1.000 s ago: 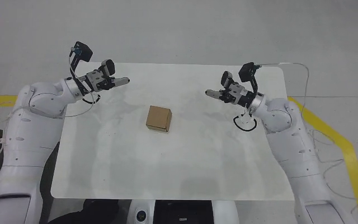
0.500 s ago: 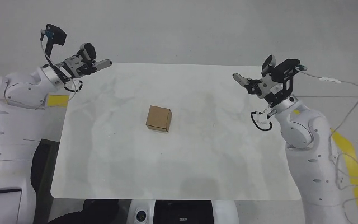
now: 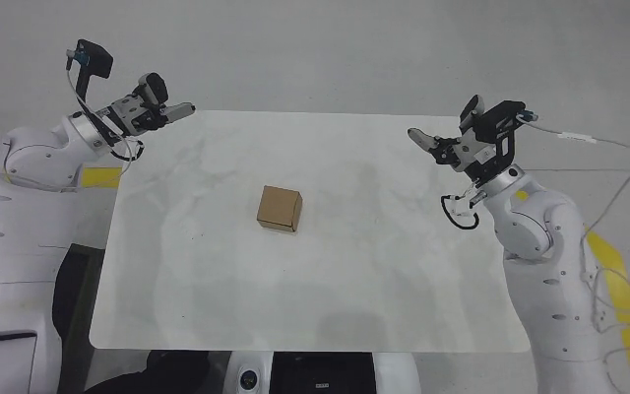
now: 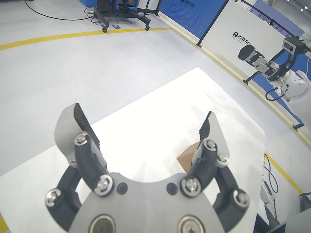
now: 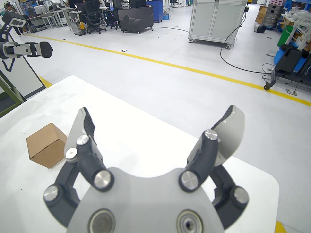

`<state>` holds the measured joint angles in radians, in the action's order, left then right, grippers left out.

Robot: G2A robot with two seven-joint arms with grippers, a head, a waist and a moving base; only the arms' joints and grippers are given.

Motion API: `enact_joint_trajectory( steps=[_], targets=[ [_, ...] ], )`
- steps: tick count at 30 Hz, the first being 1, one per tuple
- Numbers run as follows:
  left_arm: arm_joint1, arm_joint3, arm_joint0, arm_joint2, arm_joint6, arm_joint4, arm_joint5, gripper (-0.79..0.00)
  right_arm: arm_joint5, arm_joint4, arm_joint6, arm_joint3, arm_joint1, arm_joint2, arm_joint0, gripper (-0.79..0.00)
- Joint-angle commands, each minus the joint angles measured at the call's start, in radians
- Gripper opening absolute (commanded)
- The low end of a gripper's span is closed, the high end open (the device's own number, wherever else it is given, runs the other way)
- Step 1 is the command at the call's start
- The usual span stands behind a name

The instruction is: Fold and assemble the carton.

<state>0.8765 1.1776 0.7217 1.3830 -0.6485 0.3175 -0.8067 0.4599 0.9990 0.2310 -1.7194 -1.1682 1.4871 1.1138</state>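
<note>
A small brown carton [image 3: 280, 209], closed into a box shape, sits near the middle of the white table [image 3: 295, 295]. It also appears as the carton [image 5: 46, 144] in the right wrist view and partly behind a finger as the carton [image 4: 188, 155] in the left wrist view. My left gripper [image 3: 180, 111] hovers open over the table's far left corner, nothing between its fingers [image 4: 80, 120]. My right gripper [image 3: 421, 138] hangs open above the far right part of the table, also empty, fingers [image 5: 85, 122] spread wide. Both are well away from the carton.
The table's edges drop to a pale grey floor with yellow lines [image 5: 194, 70]. Around the carton the tabletop is bare. Workshop desks, racks and blue panels [image 4: 194, 3] stand far off in the room.
Over the last second both arms pulled back from the carton, outward and toward the far corners. Since half a second ago they have barely moved. The carton stayed put.
</note>
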Motion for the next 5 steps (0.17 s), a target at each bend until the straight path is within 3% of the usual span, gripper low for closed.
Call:
enact_joint_trajectory(
  steps=[1, 5],
  targets=[
    [0.0, 0.0, 0.0, 0.0, 0.0, 0.0, 0.0, -0.001, 0.0, 0.0, 0.0, 0.0, 0.0, 0.0, 0.0, -0.001],
    [0.0, 0.0, 0.0, 0.0, 0.0, 0.0, 0.0, 0.0, 0.0, 0.0, 0.0, 0.0, 0.0, 0.0, 0.0, -0.001]
  ],
)
